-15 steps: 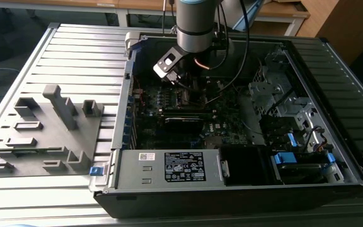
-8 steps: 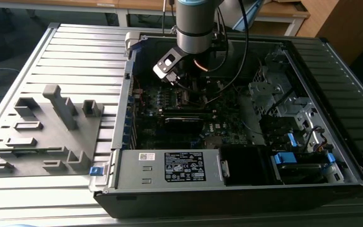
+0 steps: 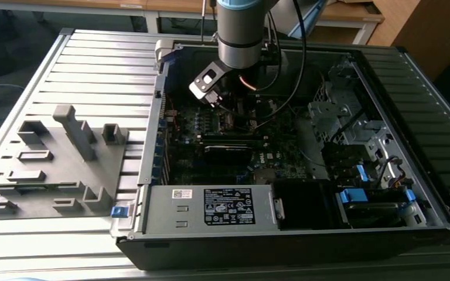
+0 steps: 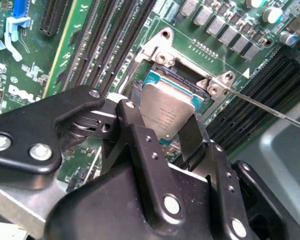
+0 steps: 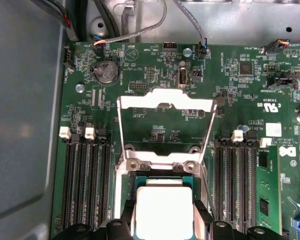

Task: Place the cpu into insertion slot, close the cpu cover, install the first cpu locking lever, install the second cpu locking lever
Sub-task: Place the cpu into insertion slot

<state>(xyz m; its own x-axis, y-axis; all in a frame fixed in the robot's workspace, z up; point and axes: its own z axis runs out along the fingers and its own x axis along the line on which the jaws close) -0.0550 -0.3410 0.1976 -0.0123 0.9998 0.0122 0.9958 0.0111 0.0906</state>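
Note:
In both wrist views the cpu, a flat square chip with a pale metal top, sits between two black fingers. My gripper is shut on its opposite edges. The chip hangs just over the insertion slot, and the chip's own teal rim shows around its metal top. The cpu cover, a thin silver frame, stands swung open on its hinge beyond the slot. One thin metal locking lever sticks out beside the slot. In the exterior view my gripper reaches down inside the computer case.
Rows of black memory slots flank the slot on both sides. Cables run along the case's back wall. A labelled power supply fills the case's front, and a grey holder fixture lies at the exterior view's left.

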